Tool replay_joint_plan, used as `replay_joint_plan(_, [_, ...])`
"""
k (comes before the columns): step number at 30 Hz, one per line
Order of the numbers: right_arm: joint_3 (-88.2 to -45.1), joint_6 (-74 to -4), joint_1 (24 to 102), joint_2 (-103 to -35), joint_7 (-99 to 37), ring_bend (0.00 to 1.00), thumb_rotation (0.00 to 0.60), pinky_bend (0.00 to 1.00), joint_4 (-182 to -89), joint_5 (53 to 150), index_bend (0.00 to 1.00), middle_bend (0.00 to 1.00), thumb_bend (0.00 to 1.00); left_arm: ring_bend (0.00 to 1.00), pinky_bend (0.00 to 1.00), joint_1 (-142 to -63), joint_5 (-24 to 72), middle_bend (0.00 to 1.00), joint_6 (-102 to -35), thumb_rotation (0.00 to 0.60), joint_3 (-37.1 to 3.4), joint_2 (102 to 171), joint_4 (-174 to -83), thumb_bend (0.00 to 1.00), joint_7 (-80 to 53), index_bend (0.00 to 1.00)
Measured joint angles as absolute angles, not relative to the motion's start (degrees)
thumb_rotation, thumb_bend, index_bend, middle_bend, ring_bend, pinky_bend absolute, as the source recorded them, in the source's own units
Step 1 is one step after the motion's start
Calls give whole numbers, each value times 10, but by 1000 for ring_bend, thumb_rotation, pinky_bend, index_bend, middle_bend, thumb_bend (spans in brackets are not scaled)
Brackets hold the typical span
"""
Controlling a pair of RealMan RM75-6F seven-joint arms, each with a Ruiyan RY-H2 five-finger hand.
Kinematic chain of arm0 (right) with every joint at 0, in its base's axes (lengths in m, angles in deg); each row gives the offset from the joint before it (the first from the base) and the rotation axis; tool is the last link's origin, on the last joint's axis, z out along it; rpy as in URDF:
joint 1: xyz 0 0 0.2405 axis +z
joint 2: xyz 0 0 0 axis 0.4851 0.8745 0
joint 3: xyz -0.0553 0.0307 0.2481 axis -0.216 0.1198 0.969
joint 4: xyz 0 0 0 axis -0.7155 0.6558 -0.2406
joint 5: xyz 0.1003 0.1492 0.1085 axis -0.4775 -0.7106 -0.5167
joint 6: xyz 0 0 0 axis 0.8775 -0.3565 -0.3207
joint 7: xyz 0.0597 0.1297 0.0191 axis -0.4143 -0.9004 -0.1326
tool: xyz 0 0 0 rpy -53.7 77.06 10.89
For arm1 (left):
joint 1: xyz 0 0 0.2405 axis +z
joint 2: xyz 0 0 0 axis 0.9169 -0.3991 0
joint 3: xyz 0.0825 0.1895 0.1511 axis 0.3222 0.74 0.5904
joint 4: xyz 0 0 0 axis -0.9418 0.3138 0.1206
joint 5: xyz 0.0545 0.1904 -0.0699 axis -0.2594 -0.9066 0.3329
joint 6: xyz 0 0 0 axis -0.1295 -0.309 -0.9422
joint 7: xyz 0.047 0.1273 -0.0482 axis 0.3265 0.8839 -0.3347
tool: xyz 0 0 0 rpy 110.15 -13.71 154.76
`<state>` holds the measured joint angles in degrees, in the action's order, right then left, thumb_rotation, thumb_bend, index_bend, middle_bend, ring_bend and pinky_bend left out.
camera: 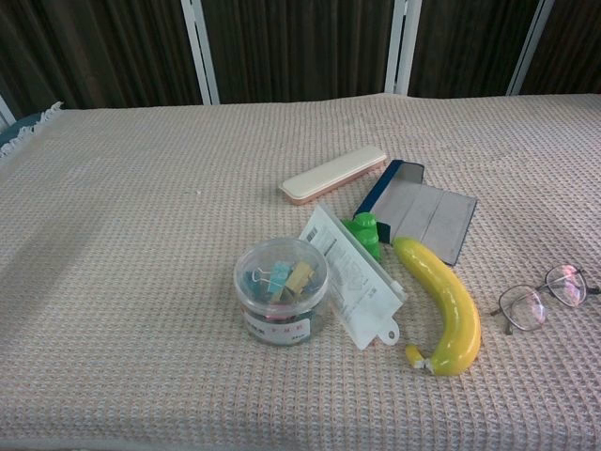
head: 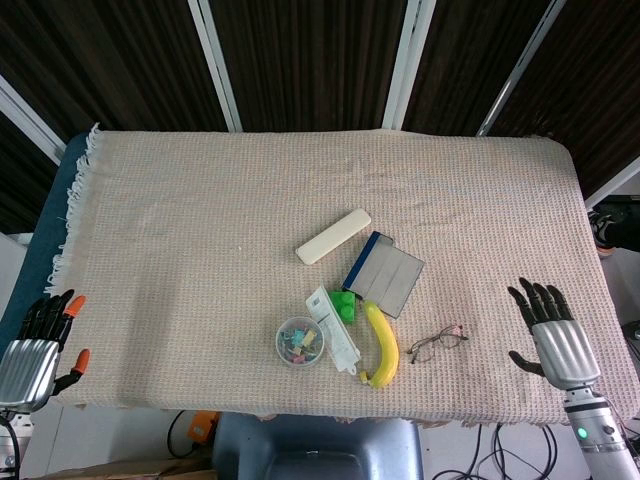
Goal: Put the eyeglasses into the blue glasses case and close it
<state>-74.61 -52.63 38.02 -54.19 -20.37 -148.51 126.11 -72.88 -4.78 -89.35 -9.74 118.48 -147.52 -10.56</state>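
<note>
The eyeglasses (head: 438, 342) (camera: 543, 297) lie folded on the woven cloth near the front edge, right of the banana. The blue glasses case (head: 384, 277) (camera: 422, 211) lies flat further back, its grey flap spread out, a blue edge on its left side. My right hand (head: 551, 334) hovers over the cloth's right front corner, fingers spread, holding nothing, a short way right of the eyeglasses. My left hand (head: 32, 347) hangs off the table's left front corner, fingers apart and empty. Neither hand shows in the chest view.
A yellow banana (head: 381, 345) lies between the case and the eyeglasses. A green toy (head: 343, 304), a white packet (head: 332, 330) and a clear tub of clips (head: 299, 341) sit left of it. A cream pencil case (head: 333, 236) lies behind.
</note>
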Motion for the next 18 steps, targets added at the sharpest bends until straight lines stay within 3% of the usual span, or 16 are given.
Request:
replay_joint_plan(8, [-755,-427,474,-603,-187,0,600,0,-1387,1320,478,5,297,0,0,-732,-36,0,-885,600,-100,1183,-1475,395,-106,0])
replay_joint_plan(13, [-772,-399,509,-647,-194,0,600,0,-1339,1353,561,30,327,0,0,-732,-36,0,-887,600,-101,1183,-1474,396,-108,0])
replay_joint_plan(18, [-784,-386,524,-677,-200,0,600,0,-1317,1363,615,41,424,0,1,-733,-38,0,-886,600,-100,1183,-1471,396,-112,0])
